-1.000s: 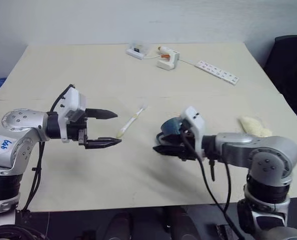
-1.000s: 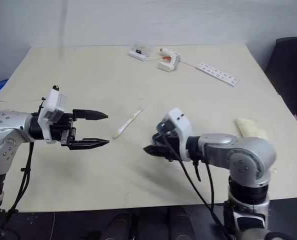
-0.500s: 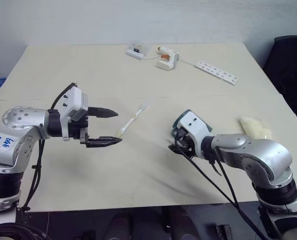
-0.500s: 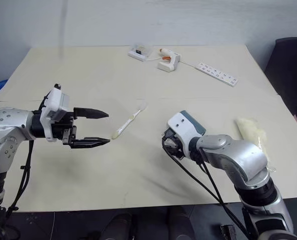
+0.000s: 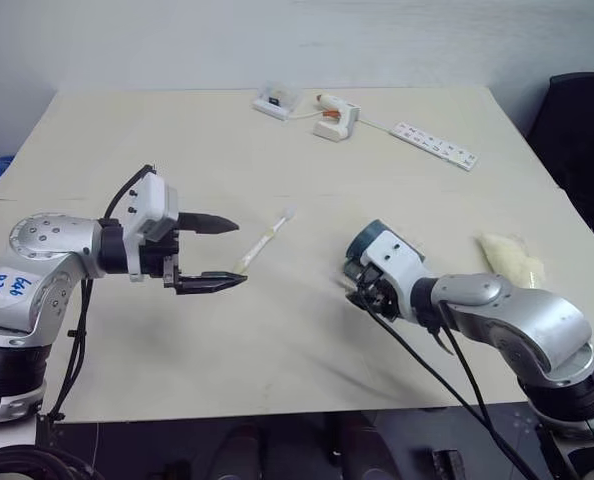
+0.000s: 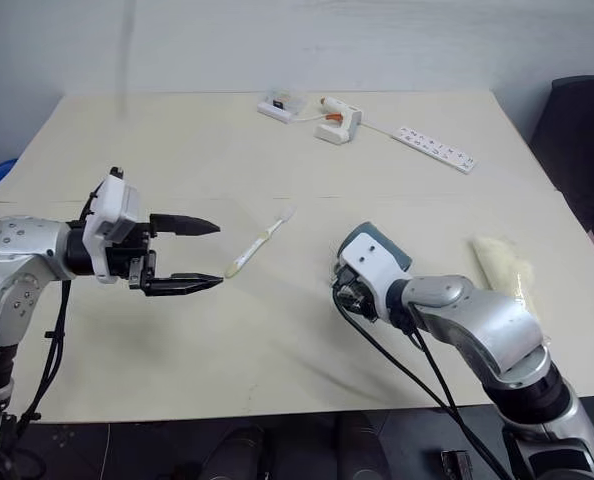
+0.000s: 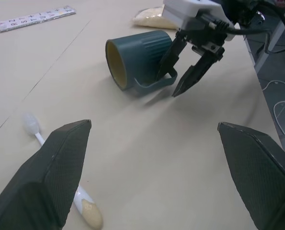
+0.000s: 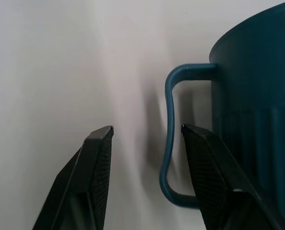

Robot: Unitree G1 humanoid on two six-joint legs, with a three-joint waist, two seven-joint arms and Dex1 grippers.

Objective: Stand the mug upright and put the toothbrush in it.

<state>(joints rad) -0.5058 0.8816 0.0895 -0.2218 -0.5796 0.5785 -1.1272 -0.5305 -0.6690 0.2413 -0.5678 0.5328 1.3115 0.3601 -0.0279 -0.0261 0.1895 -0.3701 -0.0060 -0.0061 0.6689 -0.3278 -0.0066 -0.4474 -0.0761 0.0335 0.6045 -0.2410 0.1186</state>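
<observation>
The teal mug [image 7: 137,60] lies on its side on the table, yellow inside showing and its handle towards my right gripper [image 7: 168,85]. In the head views the right hand hides most of the mug [image 5: 365,240]. My right gripper [image 8: 146,128] is open with the handle loop [image 8: 169,143] between its fingers, and neither finger presses on the loop. The white toothbrush [image 5: 265,240] lies flat on the table between my two arms. My left gripper [image 5: 239,254] hovers wide open just left of the toothbrush's handle end, with nothing in it.
A white power strip [image 5: 434,143], a white and orange tool [image 5: 335,115] and a small white box [image 5: 274,100] lie at the table's far side. A pale yellow cloth [image 5: 512,255] lies right of the mug. A black chair [image 5: 582,140] stands by the right edge.
My right hand has rolled, moved right and sunk beside the mug, so its fingers now straddle the handle. Its fingers have narrowed a little. The left arm has kept still.
</observation>
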